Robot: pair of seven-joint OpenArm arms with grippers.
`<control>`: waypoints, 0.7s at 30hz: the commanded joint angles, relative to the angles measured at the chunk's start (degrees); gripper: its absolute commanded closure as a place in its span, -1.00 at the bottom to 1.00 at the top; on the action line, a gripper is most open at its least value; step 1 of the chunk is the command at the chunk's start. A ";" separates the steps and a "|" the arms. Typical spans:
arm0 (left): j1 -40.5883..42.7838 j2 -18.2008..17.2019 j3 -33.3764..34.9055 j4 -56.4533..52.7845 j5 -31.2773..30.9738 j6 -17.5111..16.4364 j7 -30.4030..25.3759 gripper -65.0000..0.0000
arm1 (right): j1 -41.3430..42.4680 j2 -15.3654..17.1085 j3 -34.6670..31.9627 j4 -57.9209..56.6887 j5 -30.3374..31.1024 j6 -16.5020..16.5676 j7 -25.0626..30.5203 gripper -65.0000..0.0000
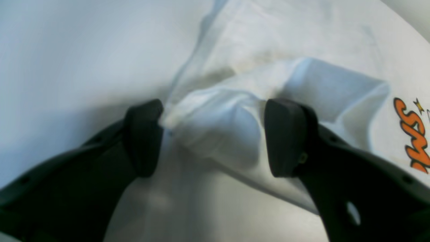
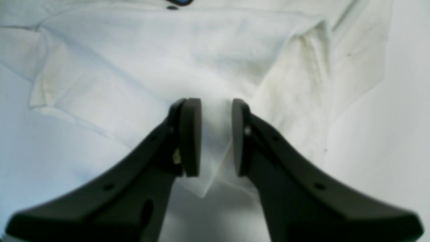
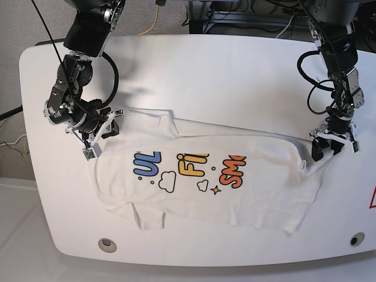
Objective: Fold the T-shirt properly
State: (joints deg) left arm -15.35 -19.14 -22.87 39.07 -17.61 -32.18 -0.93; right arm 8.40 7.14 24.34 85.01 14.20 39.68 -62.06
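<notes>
The white T-shirt (image 3: 247,194) lies spread on the white table (image 3: 205,70), colourful print facing up. At the shirt's left end in the base view, my right gripper (image 3: 98,134) pinches it. In the right wrist view a fold of the T-shirt (image 2: 134,67) fills the narrow gap between the pads of the right gripper (image 2: 215,134), and a corner hangs below them. My left gripper (image 3: 332,144) stands at the shirt's right end. In the left wrist view its jaws are wide apart around a bunched sleeve of the T-shirt (image 1: 218,114); the left gripper (image 1: 215,134) is open, one finger (image 1: 144,134) touching the cloth.
The rounded table edge runs close below the shirt's hem, with two round holes (image 3: 107,244) (image 3: 355,239) near the front corners. Cables and equipment (image 3: 235,14) lie behind the table. A red-marked sticker (image 3: 372,200) shows at the right edge.
</notes>
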 commanded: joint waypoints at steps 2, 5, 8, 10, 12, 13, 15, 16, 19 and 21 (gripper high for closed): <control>-2.18 -1.04 -0.20 0.71 -0.99 -0.56 -1.58 -0.36 | 0.78 0.64 0.23 1.10 0.79 0.32 0.83 0.51; -2.36 -0.95 -0.20 0.71 -1.08 -0.65 -1.49 -0.35 | 0.69 0.64 0.23 1.10 0.79 0.32 0.83 0.51; -2.36 -0.86 -0.20 0.71 -1.08 -0.74 -1.49 -0.17 | 0.69 0.64 0.32 1.10 0.79 0.32 0.83 0.51; -2.36 -0.86 -0.20 0.71 -1.08 -0.74 -1.49 0.07 | 0.61 0.64 0.32 1.10 0.79 0.32 0.83 0.51; -2.36 -0.86 -0.20 0.71 -1.08 -0.74 -1.49 0.39 | 0.61 0.64 0.32 1.10 0.79 0.32 0.83 0.51; -2.36 -0.86 -0.20 0.71 -1.08 -0.74 -1.49 0.62 | 0.61 0.64 0.32 1.10 0.79 0.32 0.83 0.51; -2.36 -0.86 -0.20 0.71 -1.08 -0.74 -1.49 0.88 | 0.61 0.64 0.32 1.10 0.79 0.32 0.83 0.51; -2.36 -0.86 -0.20 0.71 -1.08 -0.74 -1.40 0.94 | 0.69 0.64 0.32 1.10 0.79 0.32 0.83 0.51; -2.27 -0.86 -0.20 0.71 -1.08 -0.74 -1.40 0.90 | 0.69 0.64 0.32 1.10 0.79 0.32 0.83 0.51; -2.10 -0.86 -0.20 0.62 -1.08 -0.74 -1.40 0.86 | 0.78 0.64 0.32 1.10 0.79 0.32 0.83 0.51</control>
State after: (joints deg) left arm -16.34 -19.07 -22.87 38.92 -17.82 -32.21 -0.95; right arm 7.92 7.16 24.53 85.01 14.15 39.68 -62.11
